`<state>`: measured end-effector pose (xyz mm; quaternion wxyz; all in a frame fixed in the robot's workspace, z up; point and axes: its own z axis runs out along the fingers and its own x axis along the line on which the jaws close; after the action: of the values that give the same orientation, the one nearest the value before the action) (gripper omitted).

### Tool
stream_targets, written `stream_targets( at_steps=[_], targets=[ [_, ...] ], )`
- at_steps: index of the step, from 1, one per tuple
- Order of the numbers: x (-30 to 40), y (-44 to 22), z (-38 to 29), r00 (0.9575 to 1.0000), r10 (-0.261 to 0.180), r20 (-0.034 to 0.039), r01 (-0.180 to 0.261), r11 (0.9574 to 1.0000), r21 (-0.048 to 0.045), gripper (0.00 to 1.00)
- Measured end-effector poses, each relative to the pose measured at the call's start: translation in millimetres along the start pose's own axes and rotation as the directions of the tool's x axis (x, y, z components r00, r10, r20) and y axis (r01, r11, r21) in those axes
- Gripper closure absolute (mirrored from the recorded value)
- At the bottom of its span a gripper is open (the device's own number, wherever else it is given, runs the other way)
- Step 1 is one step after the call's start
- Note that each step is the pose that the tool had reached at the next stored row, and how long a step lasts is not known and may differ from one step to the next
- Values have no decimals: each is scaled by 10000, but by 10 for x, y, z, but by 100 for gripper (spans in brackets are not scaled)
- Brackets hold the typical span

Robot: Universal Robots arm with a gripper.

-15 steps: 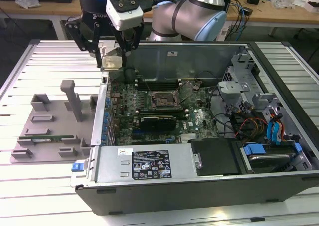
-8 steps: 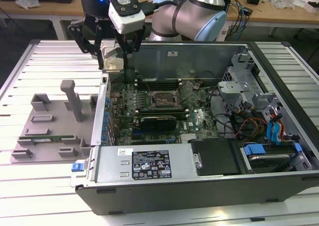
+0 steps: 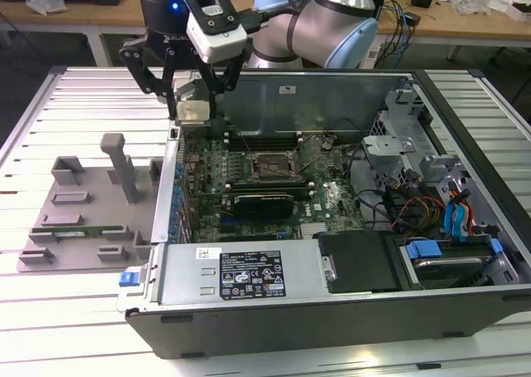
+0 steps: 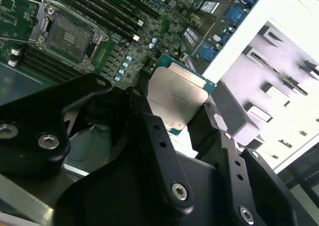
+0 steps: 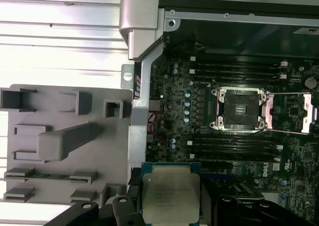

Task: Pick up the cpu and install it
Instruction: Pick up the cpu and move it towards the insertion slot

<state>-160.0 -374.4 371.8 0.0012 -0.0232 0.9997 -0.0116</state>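
Well apart from the open socket [image 3: 272, 168], the gripper [image 3: 194, 110] pinches the cpu [image 5: 171, 197] by its edges; mid-carry, with seating likely demanding square alignment over it.

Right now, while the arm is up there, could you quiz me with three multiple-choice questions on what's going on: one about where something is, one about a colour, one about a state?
1. Where is the chip? A) on the floor B) in the gripper, above the computer case C) in a person's hand
2. What colour is the chip's top? A) red B) gold C) silvery-grey
3. How is the socket on the board? A) open and empty B) holding a chip C) under a fan
Answers: 1 B, the gripper clamps its edges over the board; 2 C, the plate looks dull silver in both wrist views; 3 A, its cover is swung back, nothing inside.
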Motion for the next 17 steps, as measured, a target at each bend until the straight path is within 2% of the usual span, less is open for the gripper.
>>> stream_targets(
  at_steps=[17],
  targets=[
    [-92, 3, 161, 10000, 0, -10, 0, 10000, 0, 45]
  ],
)
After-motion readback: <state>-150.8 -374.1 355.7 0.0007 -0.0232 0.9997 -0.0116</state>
